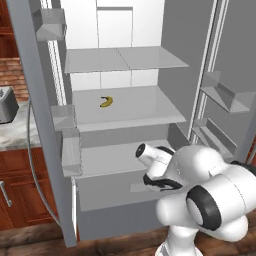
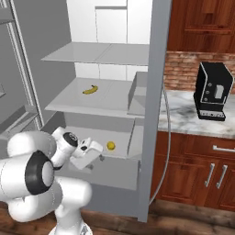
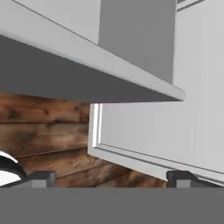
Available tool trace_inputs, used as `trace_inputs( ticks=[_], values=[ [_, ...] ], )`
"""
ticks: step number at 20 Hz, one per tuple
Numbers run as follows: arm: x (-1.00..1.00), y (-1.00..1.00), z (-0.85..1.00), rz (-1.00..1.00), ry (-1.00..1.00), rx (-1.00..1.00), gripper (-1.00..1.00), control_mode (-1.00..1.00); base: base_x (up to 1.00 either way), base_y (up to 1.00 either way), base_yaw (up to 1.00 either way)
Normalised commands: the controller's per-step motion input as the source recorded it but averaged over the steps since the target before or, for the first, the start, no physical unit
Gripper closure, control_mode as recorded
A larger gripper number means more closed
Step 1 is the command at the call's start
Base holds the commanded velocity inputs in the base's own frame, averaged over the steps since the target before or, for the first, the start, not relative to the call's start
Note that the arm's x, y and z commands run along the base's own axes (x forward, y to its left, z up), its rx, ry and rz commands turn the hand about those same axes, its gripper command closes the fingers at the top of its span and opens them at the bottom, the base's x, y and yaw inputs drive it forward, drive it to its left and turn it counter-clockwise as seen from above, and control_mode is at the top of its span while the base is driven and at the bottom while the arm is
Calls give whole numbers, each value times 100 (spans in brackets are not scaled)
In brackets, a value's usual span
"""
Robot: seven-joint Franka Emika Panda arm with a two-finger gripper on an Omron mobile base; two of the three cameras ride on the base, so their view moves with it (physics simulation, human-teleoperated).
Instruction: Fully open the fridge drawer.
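The fridge drawer (image 1: 107,197) is the wide light-grey panel at the bottom of the open fridge, with a small pale patch (image 1: 137,188) on its front. It also appears in the right base view as the fridge drawer (image 2: 117,176). My gripper (image 1: 150,184) hangs right at the panel's upper edge near the patch, partly hidden behind my arm. From the right, the gripper (image 2: 95,163) sits against the drawer's front. In the hand view the gripper (image 3: 111,177) is open, its tips wide apart with nothing between them, and a thick grey slab (image 3: 65,72) runs overhead.
A banana (image 1: 106,101) lies on the middle shelf. A small yellow fruit (image 2: 110,145) rests just behind the drawer front. Open fridge doors (image 1: 42,125) flank both sides. A coffee machine (image 2: 211,92) stands on the right counter, with wood floor (image 3: 48,135) below.
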Motion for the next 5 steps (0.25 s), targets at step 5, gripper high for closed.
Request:
trace_inputs(
  ticks=[5],
  values=[
    [-52,-20,68,-2,3,0,-100,-100,0,0,0]
  ],
)
